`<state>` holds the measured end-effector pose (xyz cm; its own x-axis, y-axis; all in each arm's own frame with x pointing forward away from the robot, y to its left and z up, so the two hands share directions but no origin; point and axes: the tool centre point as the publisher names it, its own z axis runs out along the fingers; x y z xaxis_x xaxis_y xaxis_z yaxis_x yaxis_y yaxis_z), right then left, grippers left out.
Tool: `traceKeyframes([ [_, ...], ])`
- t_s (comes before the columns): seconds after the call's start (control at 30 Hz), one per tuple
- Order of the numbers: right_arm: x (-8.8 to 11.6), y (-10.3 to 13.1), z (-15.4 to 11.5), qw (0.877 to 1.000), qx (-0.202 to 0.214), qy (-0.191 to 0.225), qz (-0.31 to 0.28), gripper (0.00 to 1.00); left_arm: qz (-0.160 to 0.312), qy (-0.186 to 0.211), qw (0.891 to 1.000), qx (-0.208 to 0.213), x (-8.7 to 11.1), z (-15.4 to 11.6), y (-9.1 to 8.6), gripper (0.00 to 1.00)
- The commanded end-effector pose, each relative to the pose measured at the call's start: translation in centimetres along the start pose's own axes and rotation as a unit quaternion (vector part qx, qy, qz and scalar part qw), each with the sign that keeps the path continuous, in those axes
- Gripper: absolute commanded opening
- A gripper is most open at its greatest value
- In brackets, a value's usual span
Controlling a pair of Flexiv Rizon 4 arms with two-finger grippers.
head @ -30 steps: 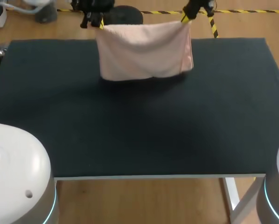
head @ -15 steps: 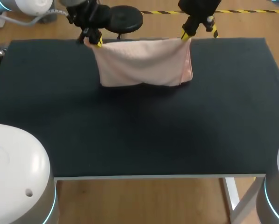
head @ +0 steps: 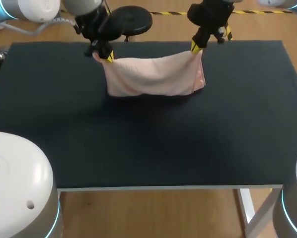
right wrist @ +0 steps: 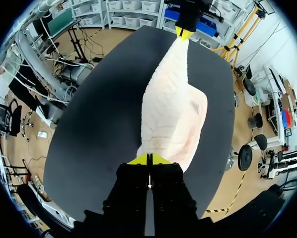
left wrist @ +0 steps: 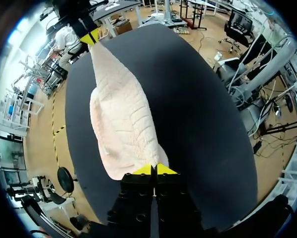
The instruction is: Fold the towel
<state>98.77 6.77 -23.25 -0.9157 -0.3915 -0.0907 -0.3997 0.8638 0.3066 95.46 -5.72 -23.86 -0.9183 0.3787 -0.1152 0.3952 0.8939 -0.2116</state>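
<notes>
Here, pale pink towel point(head: 151, 77) hangs between the two arms over the far part of the black table point(head: 148, 144), its top edge sagging, its lower edge down near the surface. Left gripper point(head: 106, 57) pinches one upper corner, right gripper point(head: 195, 47) the other — both clamped tight on the cloth.

Dark surface point(head: 148, 144) with a pale pink towel point(head: 151, 77) at its far side.
The surface is a wide rectangle covered in dark, matte material, with a pale rim along its near edge and a white leg under its near right corner. The towel's lower fold seems to rest on the far middle part, while its upper edge is raised off the surface and sags between its two corners.
</notes>
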Motion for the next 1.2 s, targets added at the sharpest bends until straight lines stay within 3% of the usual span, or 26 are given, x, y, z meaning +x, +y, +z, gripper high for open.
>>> traceKeyframes([
  [0.03, 1.4, 0.1, 0.0, 1.000, 0.004, -0.008, 0.005, 0.00, 0.000, -0.002, 1.000, 0.008, 1.0, 0.5, 0.1, 0.00],
  [0.57, 4.7, 0.8, 1.0, 0.999, 0.026, -0.018, 0.023, 0.00, 0.007, 0.010, 1.000, 0.019, 3.8, 1.5, -0.9, 0.00],
  [1.0, 7.4, -0.2, 3.3, 0.999, 0.025, 0.015, 0.022, 0.00, -0.004, 0.032, 0.999, 0.028, 6.1, 3.5, -2.2, 0.00],
  [1.2, 8.8, 0.2, 4.1, 0.999, 0.020, 0.031, 0.012, 0.00, -0.016, 0.047, 0.998, 0.034, 8.1, 4.4, -3.0, 0.00],
])
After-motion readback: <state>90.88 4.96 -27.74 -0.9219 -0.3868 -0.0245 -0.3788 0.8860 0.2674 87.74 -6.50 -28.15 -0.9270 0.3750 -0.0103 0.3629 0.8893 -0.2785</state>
